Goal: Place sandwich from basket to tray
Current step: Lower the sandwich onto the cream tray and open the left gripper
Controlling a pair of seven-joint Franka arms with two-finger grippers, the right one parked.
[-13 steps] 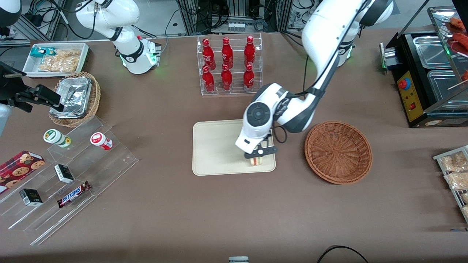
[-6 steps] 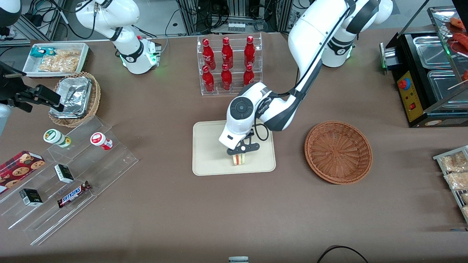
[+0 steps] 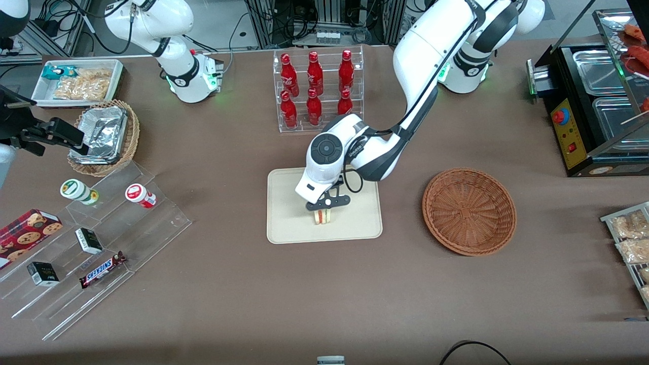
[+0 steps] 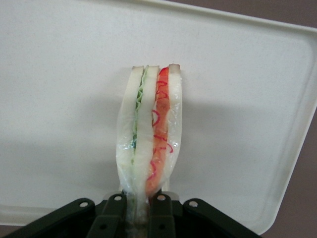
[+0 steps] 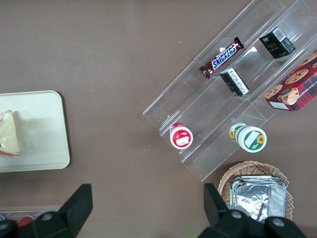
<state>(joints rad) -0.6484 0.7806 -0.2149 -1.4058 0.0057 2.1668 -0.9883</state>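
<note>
My left gripper (image 3: 324, 210) hangs over the middle of the cream tray (image 3: 286, 223), shut on the sandwich (image 3: 324, 217). The sandwich (image 4: 148, 134) stands on edge between the black fingers (image 4: 115, 218), its white bread, green and red layers showing against the tray (image 4: 59, 74) just beneath it. Whether it touches the tray I cannot tell. The right wrist view catches a corner of the sandwich (image 5: 9, 134) on the tray (image 5: 42, 134). The reddish-brown wicker basket (image 3: 469, 210) sits empty beside the tray, toward the working arm's end.
A clear rack of red bottles (image 3: 317, 88) stands farther from the front camera than the tray. Clear tiered shelves with snacks (image 3: 91, 238) and a tan basket with foil containers (image 3: 104, 137) lie toward the parked arm's end. A black food warmer (image 3: 593, 106) stands at the working arm's end.
The gripper has carried the sandwich from the tray's edge nearest the basket toward the tray's middle, and slightly farther from the front camera.
</note>
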